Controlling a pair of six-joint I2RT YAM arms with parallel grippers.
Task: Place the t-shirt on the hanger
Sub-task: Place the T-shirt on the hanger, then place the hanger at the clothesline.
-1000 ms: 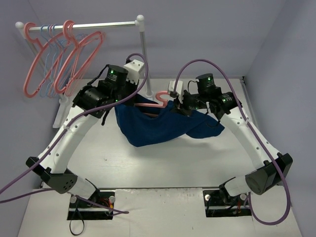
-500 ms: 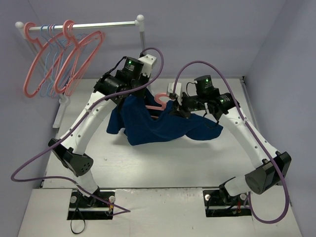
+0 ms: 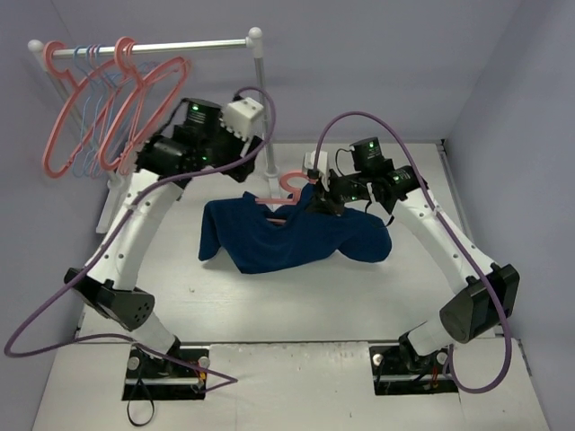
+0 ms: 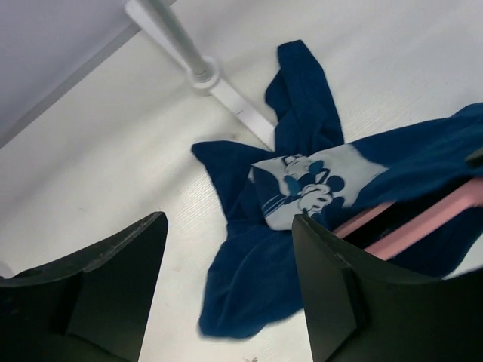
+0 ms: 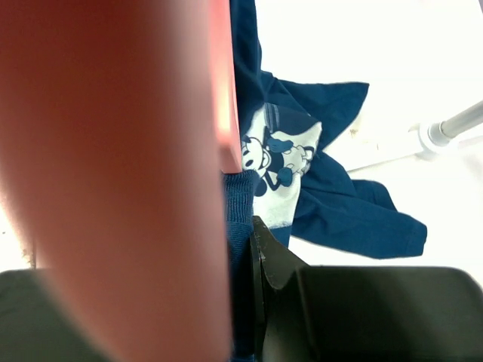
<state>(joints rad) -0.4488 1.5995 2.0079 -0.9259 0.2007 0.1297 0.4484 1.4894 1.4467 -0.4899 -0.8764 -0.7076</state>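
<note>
The navy t-shirt [image 3: 287, 238] hangs in a heap from the pink hanger [image 3: 292, 184], its lower folds hanging above the table. My right gripper [image 3: 322, 196] is shut on the hanger [image 5: 113, 181], with the t-shirt's ribbed collar [image 5: 240, 204] pinched against its black finger [image 5: 279, 264]. My left gripper [image 3: 229, 148] is up beside the rack pole, open and holding nothing. In the left wrist view its fingers [image 4: 339, 294] frame the t-shirt [image 4: 256, 302] below, whose white print [image 4: 309, 181] faces up, and a pink hanger bar [image 4: 423, 219] shows at the right.
A clothes rack stands at the back left; its rail [image 3: 180, 45] carries several pink and light-blue hangers [image 3: 108, 108]. Its upright pole [image 3: 262, 108] and foot [image 4: 200, 72] are close behind the t-shirt. Walls close in at the back and right.
The left gripper has opened, let go of the t-shirt and drawn back. The cloth's left side still hangs above the table. The right gripper stays shut.
</note>
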